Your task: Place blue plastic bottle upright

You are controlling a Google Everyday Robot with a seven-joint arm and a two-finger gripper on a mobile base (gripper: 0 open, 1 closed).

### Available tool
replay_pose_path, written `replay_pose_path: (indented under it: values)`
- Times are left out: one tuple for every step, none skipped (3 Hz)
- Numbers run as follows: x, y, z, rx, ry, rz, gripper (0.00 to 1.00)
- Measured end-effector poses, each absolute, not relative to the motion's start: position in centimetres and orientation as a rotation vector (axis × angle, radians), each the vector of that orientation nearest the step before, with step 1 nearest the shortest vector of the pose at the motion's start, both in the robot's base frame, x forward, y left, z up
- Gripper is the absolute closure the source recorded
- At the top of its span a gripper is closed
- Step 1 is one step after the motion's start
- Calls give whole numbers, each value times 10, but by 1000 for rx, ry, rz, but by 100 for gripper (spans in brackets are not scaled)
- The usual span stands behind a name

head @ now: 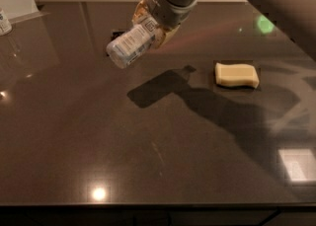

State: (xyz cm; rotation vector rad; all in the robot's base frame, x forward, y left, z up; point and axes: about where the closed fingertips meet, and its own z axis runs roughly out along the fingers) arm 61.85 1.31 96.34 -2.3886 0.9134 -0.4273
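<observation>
The blue plastic bottle (131, 44) is a small clear bottle with a pale blue-and-white label. It hangs in the air above the dark table (148, 161), tilted, its base pointing down-left toward the camera. My gripper (154, 24) is shut on the bottle's upper part, near the top centre of the view. The cap end is hidden inside the gripper. The bottle's shadow lies on the table below and to the right.
A pale yellow sponge (236, 75) lies on the table at the right. A flat black wrapper (117, 35) lies mostly hidden behind the bottle. Another bottle (4, 21) stands at the far left edge. My arm crosses the upper right.
</observation>
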Motion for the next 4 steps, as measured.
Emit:
replay_pose_path:
  values:
    - [624, 13, 975, -2384, 691, -593, 100]
    - [628, 16, 981, -2381, 624, -636, 100]
    - [628, 16, 980, -2381, 628, -632, 100]
    - [625, 15, 993, -2382, 544, -701, 100]
